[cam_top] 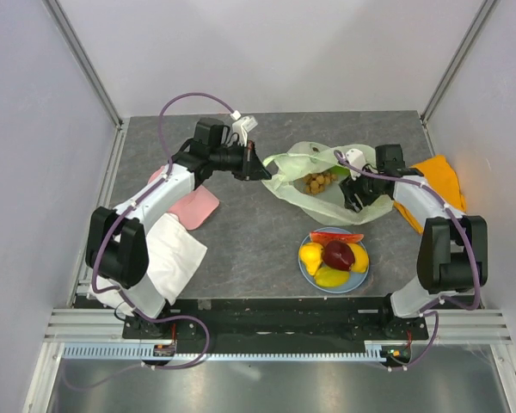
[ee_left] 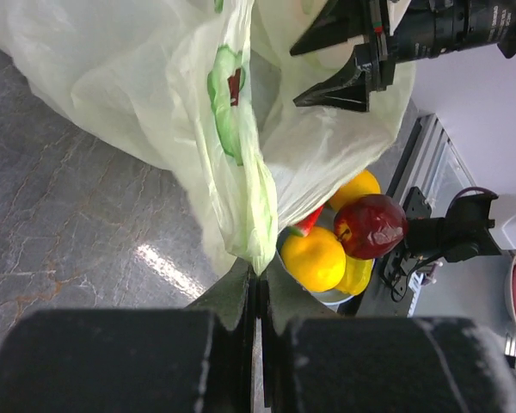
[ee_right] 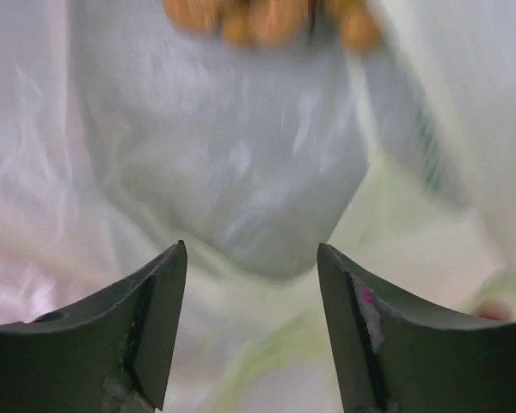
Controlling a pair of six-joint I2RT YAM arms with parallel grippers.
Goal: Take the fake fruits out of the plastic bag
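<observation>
Nearest on the dark, stone-patterned worktop (cam_top: pixel 241 249) sits a round light-blue plate (cam_top: pixel 359 280) carrying smooth, glossy fake fruits, among them a yellow fruit (cam_top: pixel 310 256) and a dark red apple (cam_top: pixel 338 255). A folded white cloth (cam_top: pixel 176 254) lies at the near left.

Just beyond the plate lies the plastic bag (cam_top: pixel 322 200): thin, crinkly, translucent pale yellow-green film, slumped and creased. One knobbly brown cluster (cam_top: pixel 318 181) shows inside it, near the mouth.

The left end effector (ee_left: pixel 258 280) is pinched flat on a fold of the bag's left edge, holding the mouth up. The right end effector (ee_right: pixel 251 258) points into the bag from the right, its jaws apart with nothing between them, and the cluster lies blurred just ahead.

The step in hand appears to be reaching for that cluster. Done well, the left pinch would keep the film taut and raised. The right jaws should straddle the cluster itself, not the loose film, which could bunch and drag. A lumpy, slick surface favours a gentle, centred closing before lifting clear toward the plate.
</observation>
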